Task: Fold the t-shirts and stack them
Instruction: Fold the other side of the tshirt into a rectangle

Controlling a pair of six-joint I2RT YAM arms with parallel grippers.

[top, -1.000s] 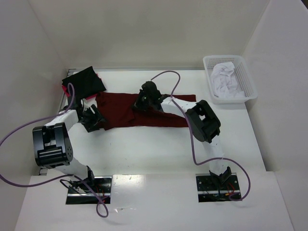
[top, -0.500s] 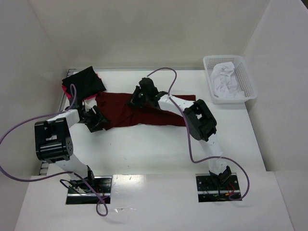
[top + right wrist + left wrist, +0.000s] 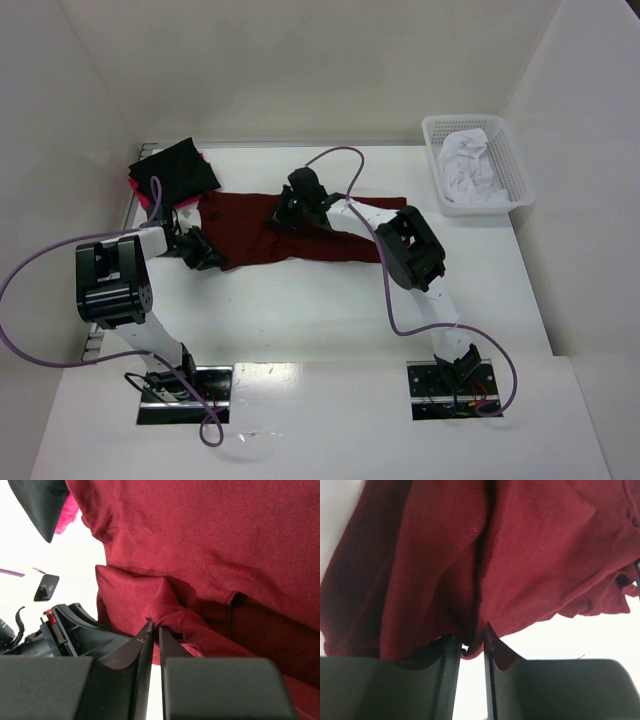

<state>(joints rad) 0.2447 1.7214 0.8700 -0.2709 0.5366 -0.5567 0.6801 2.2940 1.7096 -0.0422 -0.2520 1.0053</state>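
The large dark maroon t-shirt lies folded into a long band across the back of the table. My left gripper is closing on its near left edge; the left wrist view shows the cloth between the fingers. My right gripper is shut on a fold of the same shirt near its middle, and the right wrist view shows the pinched cloth. A black folded t-shirt lies on a bright pink one at the back left.
A white basket with white cloth stands at the back right. White walls close in the table on three sides. Purple cables loop from both arms.
Both grippers have barely moved, the left one closing on the maroon shirt. The shirt's near edge is about where it was, so the band is no narrower at the left.
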